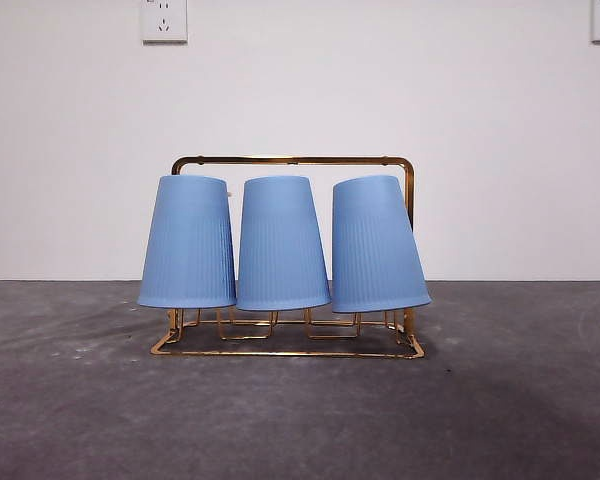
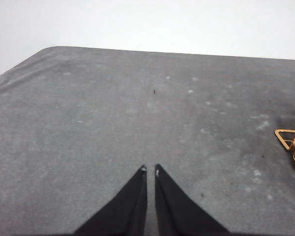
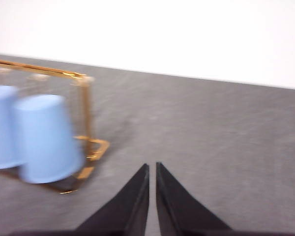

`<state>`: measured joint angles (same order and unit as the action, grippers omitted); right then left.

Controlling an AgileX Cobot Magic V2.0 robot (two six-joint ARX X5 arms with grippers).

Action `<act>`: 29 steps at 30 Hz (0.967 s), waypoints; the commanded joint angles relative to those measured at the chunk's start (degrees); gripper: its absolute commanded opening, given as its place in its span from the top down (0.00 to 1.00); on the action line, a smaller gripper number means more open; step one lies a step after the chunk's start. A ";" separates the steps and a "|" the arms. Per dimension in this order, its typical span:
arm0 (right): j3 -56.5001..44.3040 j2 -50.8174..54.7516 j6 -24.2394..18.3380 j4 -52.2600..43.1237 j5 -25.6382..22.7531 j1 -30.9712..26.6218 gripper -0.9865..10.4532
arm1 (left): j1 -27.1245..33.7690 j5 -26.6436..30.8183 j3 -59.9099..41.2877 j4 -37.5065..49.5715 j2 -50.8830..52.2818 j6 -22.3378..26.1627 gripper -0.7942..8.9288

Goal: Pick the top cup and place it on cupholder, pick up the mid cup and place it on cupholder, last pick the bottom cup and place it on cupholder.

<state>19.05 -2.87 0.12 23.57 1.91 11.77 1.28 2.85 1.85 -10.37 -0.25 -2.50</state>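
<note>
Three blue ribbed cups hang upside down on the gold wire cupholder (image 1: 295, 160) in the front view: a left cup (image 1: 188, 243), a middle cup (image 1: 281, 243) and a right cup (image 1: 375, 245) that leans slightly. Neither arm shows in the front view. My left gripper (image 2: 150, 170) is shut over bare grey table, with only a corner of the cupholder (image 2: 292, 142) at the edge of its view. My right gripper (image 3: 153, 166) is shut with nothing in it, off to the side of the cupholder (image 3: 86, 98) and apart from the nearest cup (image 3: 44, 137).
The grey table (image 1: 300, 420) runs back to a white wall (image 1: 300, 90) with two power sockets (image 1: 164, 20). The table's rounded corner (image 2: 44, 49) shows in the left wrist view.
</note>
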 commanded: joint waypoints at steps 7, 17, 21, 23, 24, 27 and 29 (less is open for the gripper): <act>-18.40 2.67 -0.74 -13.35 0.74 -8.46 0.90 | 0.04 -0.07 -1.16 -0.24 0.07 -0.09 0.89; -18.43 2.67 -1.18 -13.35 2.34 -12.31 0.90 | 0.04 -0.07 -1.16 -0.33 0.07 -0.09 0.89; -18.40 2.67 -1.18 -14.75 2.56 -12.28 0.90 | 0.04 -0.07 -1.16 -0.33 0.07 -0.09 0.89; -18.40 2.67 -1.18 -14.80 2.54 -12.31 0.90 | 0.04 -0.07 -1.16 -0.33 0.07 -0.09 0.89; -18.40 2.67 -1.18 -14.78 2.54 -12.28 0.90 | 0.04 -0.07 -1.16 -0.33 0.07 -0.09 0.89; -18.40 2.67 -1.18 -14.78 2.56 -12.28 0.90 | 0.04 -0.07 -1.16 -0.33 0.07 -0.09 0.89; -18.40 2.67 -1.18 -14.78 2.56 -12.28 0.90 | 0.04 -0.07 -1.16 -0.33 0.07 -0.09 0.89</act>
<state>0.93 -0.14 -0.84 9.39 4.34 -0.58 1.28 2.85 1.85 -10.39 -0.25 -2.52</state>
